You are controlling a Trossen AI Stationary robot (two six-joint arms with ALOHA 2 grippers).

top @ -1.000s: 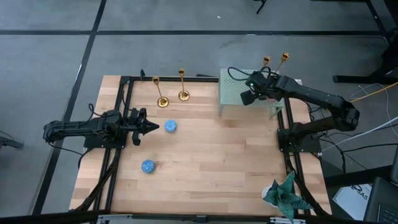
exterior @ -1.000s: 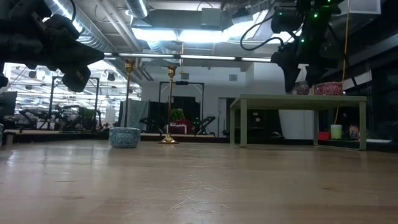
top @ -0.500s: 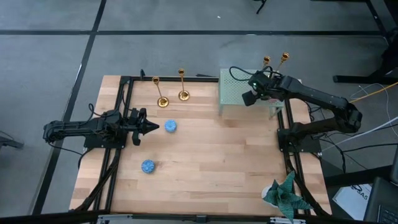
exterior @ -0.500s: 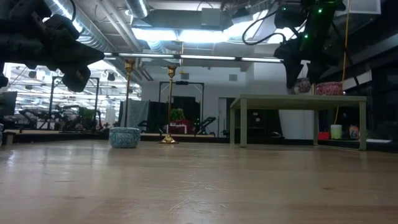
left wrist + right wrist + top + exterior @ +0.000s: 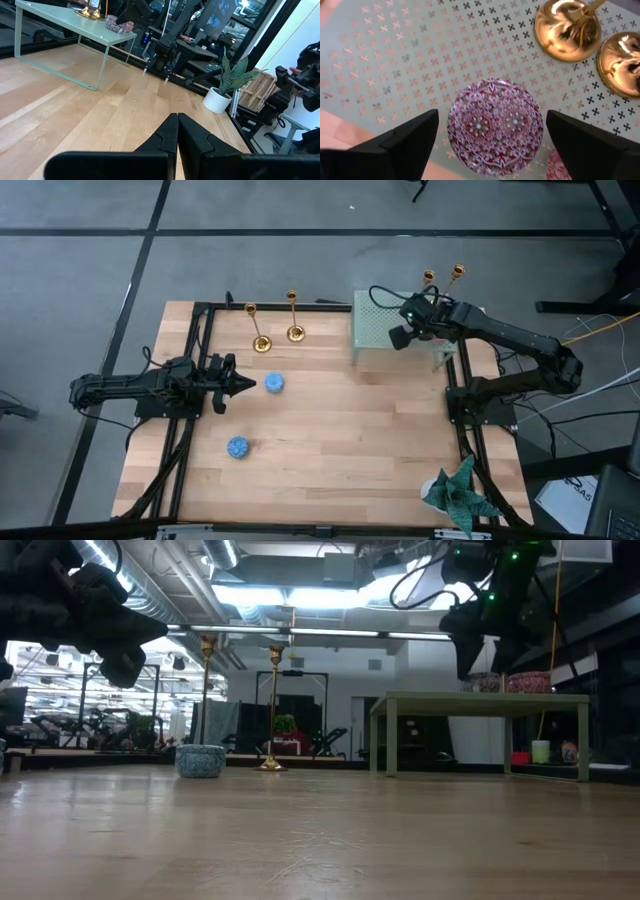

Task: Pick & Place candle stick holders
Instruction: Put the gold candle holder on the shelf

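Spread wide apart over a pale green perforated metal shelf point(image 5: 395, 60): two dark fingers point(image 5: 405, 137). Between them, resting on the shelf, a round red-and-white patterned disc point(image 5: 495, 125). Beyond it, side by side, two shiny gold round candlestick bases point(image 5: 566, 30).

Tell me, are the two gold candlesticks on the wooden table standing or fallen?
Standing: both candlesticks rest on round bases, stems upright in the low view.

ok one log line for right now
right pincer: open above red patterned disc on green stand | left pincer: shut, waiting
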